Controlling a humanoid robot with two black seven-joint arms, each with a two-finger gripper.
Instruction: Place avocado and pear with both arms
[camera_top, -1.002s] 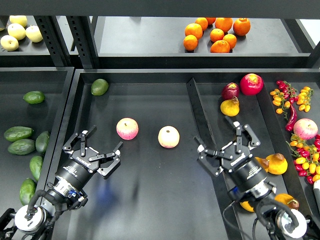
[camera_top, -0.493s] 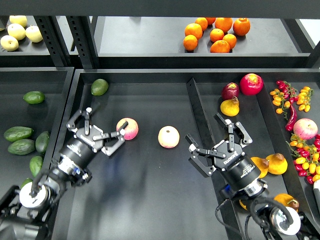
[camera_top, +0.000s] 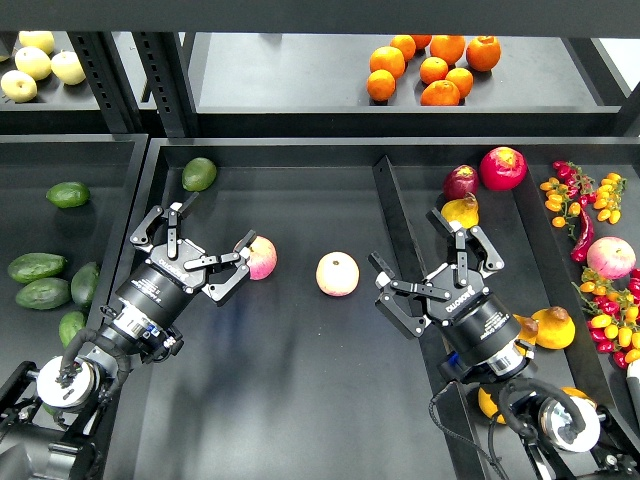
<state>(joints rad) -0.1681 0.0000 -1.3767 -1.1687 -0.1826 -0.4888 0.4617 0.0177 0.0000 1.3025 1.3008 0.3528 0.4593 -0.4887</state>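
The dark green avocado (camera_top: 199, 173) lies at the far left corner of the middle tray (camera_top: 300, 400). My left gripper (camera_top: 197, 256) is open and empty, below the avocado, with one finger just in front of a pink-red apple (camera_top: 260, 257). The yellow-orange pear (camera_top: 460, 211) lies in the right compartment next to a dark red apple (camera_top: 460, 181). My right gripper (camera_top: 432, 272) is open and empty, just below the pear, with one fingertip overlapping its lower edge.
A second pink apple (camera_top: 337, 273) lies mid-tray. A divider (camera_top: 393, 215) splits off the right compartment. More pears (camera_top: 553, 327), a red apple (camera_top: 503, 167), cherry tomatoes (camera_top: 603, 195) sit right. Green avocados (camera_top: 68, 194) lie in the left tray; oranges (camera_top: 430, 65) are on the shelf.
Both grippers moved up, away from me: the left one toward the pink apple and avocado, the right one up and left toward the pear. Both stayed open. No fruit moved.
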